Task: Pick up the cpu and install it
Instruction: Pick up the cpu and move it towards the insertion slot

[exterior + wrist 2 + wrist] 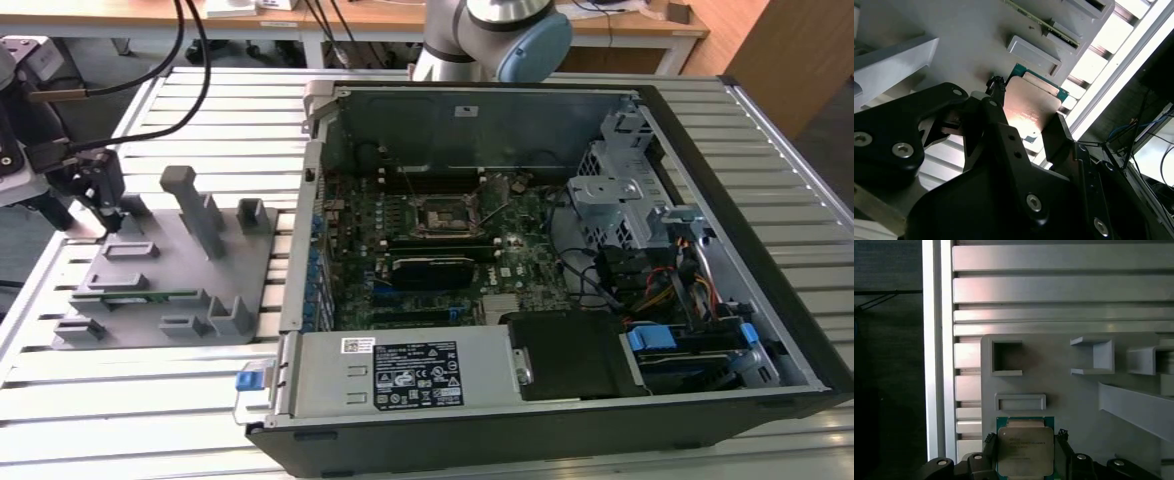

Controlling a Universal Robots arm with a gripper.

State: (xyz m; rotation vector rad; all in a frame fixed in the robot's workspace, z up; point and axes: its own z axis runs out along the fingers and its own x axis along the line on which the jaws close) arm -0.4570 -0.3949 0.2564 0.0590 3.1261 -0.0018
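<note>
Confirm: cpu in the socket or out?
Out. In both wrist views the cpu is at the grey fixture, by the tool; the socket sits apart in the case.

Warm glare on the cpu [1029,112]

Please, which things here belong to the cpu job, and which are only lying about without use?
For the job: cpu, held at two sides by the gripper; silver-framed socket inside the computer case.
Lying about: green memory stick on the grey holder; power supply.
</note>
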